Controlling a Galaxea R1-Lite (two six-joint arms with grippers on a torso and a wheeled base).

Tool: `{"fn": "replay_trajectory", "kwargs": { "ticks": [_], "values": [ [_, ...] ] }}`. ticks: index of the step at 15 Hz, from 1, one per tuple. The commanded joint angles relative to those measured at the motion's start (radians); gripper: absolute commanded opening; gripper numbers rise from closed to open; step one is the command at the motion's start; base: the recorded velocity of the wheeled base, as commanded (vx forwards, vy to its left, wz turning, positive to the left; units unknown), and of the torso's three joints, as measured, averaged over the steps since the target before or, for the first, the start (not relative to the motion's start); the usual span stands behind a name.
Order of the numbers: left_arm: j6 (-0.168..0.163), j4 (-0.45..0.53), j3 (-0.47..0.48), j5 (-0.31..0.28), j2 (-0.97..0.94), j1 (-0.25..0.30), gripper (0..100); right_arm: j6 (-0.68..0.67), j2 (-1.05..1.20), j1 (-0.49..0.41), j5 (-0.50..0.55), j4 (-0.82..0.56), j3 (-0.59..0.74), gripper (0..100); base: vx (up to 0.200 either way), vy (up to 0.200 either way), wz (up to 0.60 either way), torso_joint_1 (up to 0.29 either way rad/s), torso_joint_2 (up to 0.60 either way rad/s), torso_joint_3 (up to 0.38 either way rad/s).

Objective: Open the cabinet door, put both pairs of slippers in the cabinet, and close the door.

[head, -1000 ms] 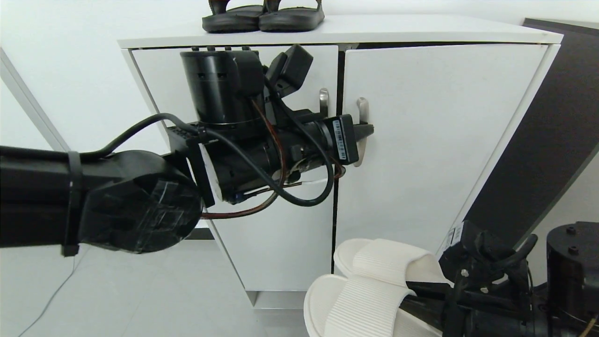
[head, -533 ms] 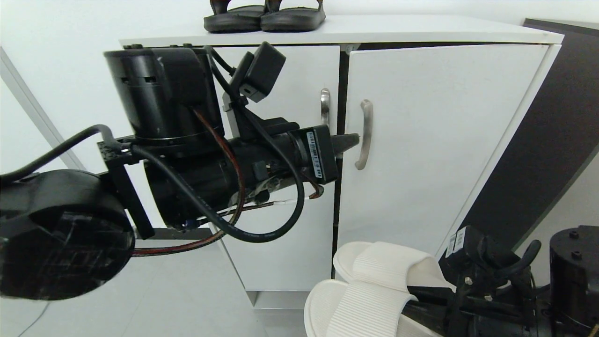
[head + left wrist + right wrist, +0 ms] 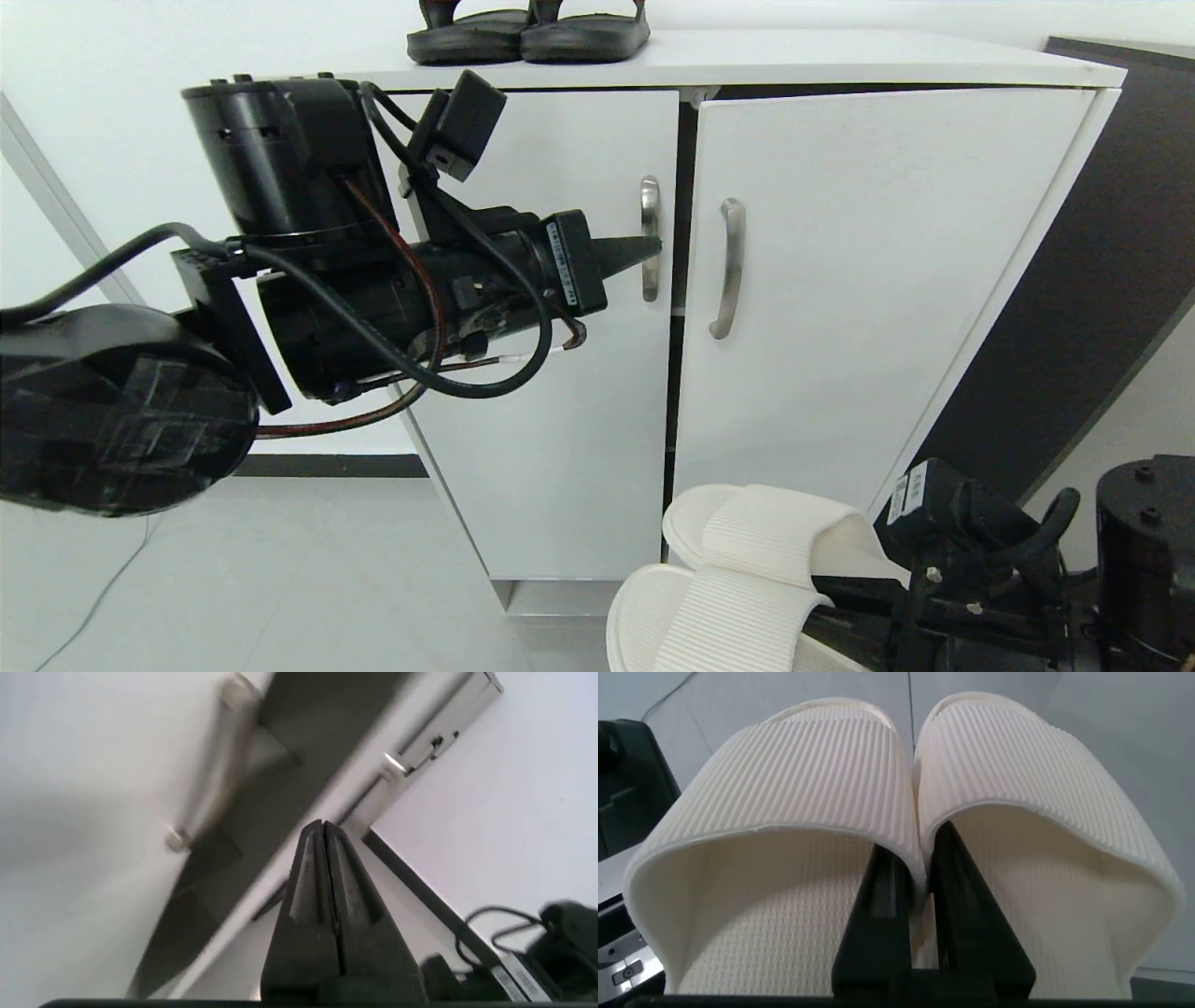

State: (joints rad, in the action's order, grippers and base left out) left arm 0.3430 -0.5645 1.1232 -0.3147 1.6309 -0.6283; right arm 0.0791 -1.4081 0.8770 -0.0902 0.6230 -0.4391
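The white cabinet (image 3: 840, 280) has two doors. Its right door (image 3: 868, 233) stands a little ajar, with a dark gap beside its steel handle (image 3: 727, 268). My left gripper (image 3: 652, 246) is shut and empty, its tip just in front of the left door's handle (image 3: 650, 201). In the left wrist view the shut fingers (image 3: 313, 873) point at the gap between the doors. A pair of black slippers (image 3: 527, 33) sits on the cabinet top. My right gripper (image 3: 915, 896) is shut on the inner walls of the white ribbed slippers (image 3: 738, 579), held low before the right door.
A dark panel (image 3: 1083, 280) leans along the cabinet's right side. Grey floor (image 3: 280, 579) lies open at the lower left, with a thin cable across it. A white wall stands behind the cabinet.
My left gripper has drawn back from the right door's handle and moved left, to the left door's handle. The right door is still slightly open. The right arm holds still.
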Motion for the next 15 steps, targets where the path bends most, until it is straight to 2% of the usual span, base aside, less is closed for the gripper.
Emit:
{"fn": "replay_trajectory", "kwargs": {
  "ticks": [1,6,14,15],
  "values": [
    [0.001,0.001,0.053,0.002,0.063,0.012,0,0.001,-0.002,0.0,0.001,0.0,0.0,0,0.0,0.0,0.0,0.0,0.0,0.0],
    [0.001,0.001,0.145,0.003,0.136,0.007,0,0.002,-0.008,0.0,0.004,0.0,0.0,0,0.0,0.0,0.0,0.0,0.0,0.0],
    [0.001,0.001,0.164,-0.001,0.159,0.002,0,0.033,-0.011,0.007,0.0,-0.003,0.022,0,0.0,0.0,0.0,0.0,0.0,0.0],
    [0.001,0.0,0.164,-0.001,0.165,0.002,0,0.041,-0.011,0.019,0.0,-0.003,0.025,0,-0.2,0.0,0.0,-0.002,0.0,0.007]
  ]
}}
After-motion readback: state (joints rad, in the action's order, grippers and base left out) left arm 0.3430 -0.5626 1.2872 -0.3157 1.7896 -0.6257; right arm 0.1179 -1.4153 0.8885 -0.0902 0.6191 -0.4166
